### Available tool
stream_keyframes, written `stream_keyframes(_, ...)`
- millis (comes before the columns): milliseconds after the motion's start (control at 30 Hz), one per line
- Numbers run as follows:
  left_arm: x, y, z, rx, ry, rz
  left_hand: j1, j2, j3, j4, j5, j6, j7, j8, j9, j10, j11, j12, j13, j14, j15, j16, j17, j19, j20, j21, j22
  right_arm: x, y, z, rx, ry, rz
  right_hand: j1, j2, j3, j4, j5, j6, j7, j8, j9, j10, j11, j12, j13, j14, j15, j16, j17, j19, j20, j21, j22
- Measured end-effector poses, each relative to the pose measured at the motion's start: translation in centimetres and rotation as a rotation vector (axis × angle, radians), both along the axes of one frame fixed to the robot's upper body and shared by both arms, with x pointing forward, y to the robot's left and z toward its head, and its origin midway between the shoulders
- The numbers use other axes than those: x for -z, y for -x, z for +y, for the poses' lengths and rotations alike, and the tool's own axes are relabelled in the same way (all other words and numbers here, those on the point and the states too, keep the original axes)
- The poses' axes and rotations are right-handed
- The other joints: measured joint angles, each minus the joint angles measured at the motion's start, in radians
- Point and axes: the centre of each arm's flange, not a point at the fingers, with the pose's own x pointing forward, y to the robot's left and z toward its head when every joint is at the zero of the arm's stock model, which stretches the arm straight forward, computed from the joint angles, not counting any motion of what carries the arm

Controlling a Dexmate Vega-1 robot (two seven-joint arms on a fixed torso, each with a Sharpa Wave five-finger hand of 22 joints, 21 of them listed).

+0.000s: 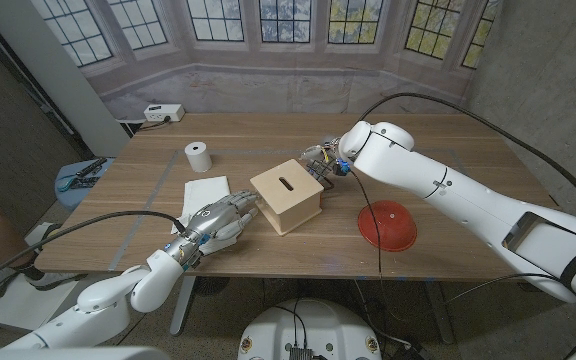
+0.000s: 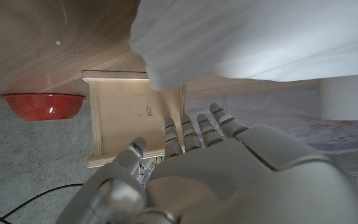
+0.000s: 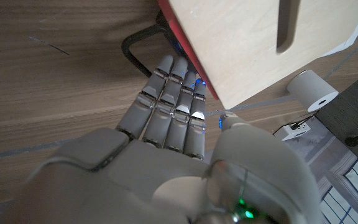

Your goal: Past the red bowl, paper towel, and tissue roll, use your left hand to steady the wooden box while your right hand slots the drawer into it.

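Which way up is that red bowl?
Upside down. The red bowl shows a domed bottom in the head view, its rim on the table.

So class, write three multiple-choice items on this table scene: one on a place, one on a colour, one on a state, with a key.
1. Where does the tissue roll stand?
A. behind the paper towel
B. inside the bowl
C. on top of the wooden box

2. What colour is the bowl?
A. blue
B. red
C. white

3. How does the bowl lie?
A. upright and full
B. on its side
C. upside down

Key:
1 A, the head view shows the roll farther back on the table than the towel.
2 B, it is plainly red.
3 C, its domed bottom faces up.
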Motion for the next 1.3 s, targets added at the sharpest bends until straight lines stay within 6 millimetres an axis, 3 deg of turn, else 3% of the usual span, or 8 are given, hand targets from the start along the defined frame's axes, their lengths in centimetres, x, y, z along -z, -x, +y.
stream_keyframes(733, 0.07, -0.60, 0.11, 0.000, 0.013, -0.006, 0.004, -0.004, 0.004, -0.004, 0.000, 0.000, 0.000, 0.000, -0.002, 0.000, 0.000, 0.000, 0.000, 0.000, 0.000, 0.000, 0.000, 0.000, 0.000, 0.000, 0.000, 0.34, 0.56, 0.65, -0.043, -0.023, 0.031, -0.004, -0.004, 0.009, -0.009, 0.000, -0.006, 0.008, -0.009, -0.002, 0.000, 0.001, -0.007, 0.000, 0.012, 0.001, -0.002, -0.003, 0.005, -0.005, 0.000, 0.000)
stream_keyframes(1300, -0.16, -0.86, 0.15, 0.002, 0.012, -0.003, 0.008, 0.000, 0.004, -0.004, 0.000, 0.002, 0.002, 0.000, -0.002, 0.000, 0.000, 0.000, 0.000, 0.000, 0.000, 0.000, 0.000, 0.000, 0.000, 0.000, 0.000, 0.42, 0.05, 0.62, -0.050, -0.027, 0.048, -0.011, -0.011, 0.020, -0.012, 0.000, -0.007, 0.009, -0.004, 0.001, -0.003, 0.005, -0.015, 0.000, 0.003, 0.015, -0.015, -0.002, 0.003, 0.011, -0.007, 0.000)
